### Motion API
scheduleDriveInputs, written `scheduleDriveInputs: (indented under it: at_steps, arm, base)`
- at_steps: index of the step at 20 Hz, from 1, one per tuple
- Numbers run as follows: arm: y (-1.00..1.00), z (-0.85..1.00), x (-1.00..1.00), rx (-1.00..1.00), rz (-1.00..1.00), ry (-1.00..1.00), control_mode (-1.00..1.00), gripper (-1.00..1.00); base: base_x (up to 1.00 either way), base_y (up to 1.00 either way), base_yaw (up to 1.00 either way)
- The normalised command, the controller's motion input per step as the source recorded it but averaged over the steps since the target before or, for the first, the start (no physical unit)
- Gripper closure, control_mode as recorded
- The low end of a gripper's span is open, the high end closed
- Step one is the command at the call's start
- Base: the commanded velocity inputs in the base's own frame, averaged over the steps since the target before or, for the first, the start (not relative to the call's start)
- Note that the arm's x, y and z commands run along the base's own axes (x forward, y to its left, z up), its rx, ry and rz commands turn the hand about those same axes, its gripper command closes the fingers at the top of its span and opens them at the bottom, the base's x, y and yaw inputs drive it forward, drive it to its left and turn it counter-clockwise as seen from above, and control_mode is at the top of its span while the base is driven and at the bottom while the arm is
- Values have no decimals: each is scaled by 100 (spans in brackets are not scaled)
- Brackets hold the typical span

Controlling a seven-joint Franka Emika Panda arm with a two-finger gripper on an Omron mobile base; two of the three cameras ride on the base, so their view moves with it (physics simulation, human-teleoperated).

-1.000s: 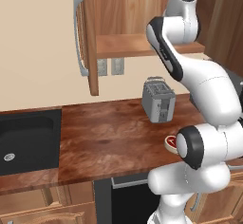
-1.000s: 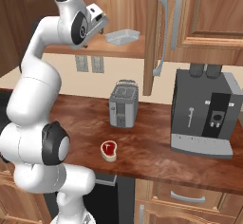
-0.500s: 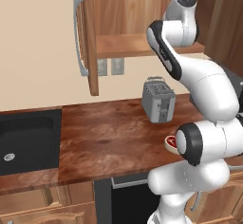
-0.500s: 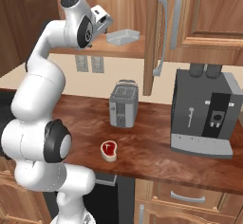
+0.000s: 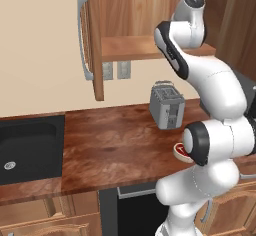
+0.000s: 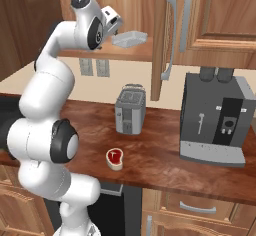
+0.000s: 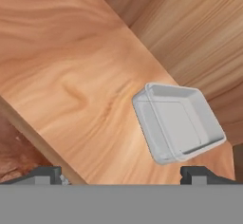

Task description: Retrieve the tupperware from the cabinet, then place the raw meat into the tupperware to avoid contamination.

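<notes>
The tupperware (image 6: 130,38), a shallow pale grey square container, rests on the plain wooden shelf (image 6: 120,54) of the open cabinet (image 6: 172,35). My gripper (image 6: 116,28) is raised to shelf height just left of it, open and holding nothing. In the hand view the tupperware (image 7: 178,121) lies on the shelf (image 7: 80,85) just ahead, slightly right of centre, apart from my gripper (image 7: 122,175). The raw meat (image 6: 114,157), red with a cream rim, lies on the counter in front of the toaster. Only its right part is hidden behind my arm in the left base view.
A silver-grey toaster (image 6: 131,109) stands on the brown counter (image 5: 115,145) below the shelf. A black coffee machine (image 6: 217,120) sits at the right. The open cabinet door (image 5: 92,40) hangs left of the shelf. A dark sink (image 5: 59,122) is at the far left.
My hand has edged along the shelf toward the tupperware. The jaws stayed open and the tupperware and meat have not moved.
</notes>
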Motion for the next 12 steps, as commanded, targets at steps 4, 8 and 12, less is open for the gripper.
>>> scheduleDriveInputs:
  at_steps: [4, 8, 12]
  arm:
    - [-8, 0, 26, 0, 0, 3, -100, -100]
    - [-6, -1, 23, 0, 0, 2, -100, -100]
    - [-3, -3, 20, 0, 0, 2, -100, -100]
  base:
    - [0, 0, 0]
    - [0, 0, 0]
    - [0, 0, 0]
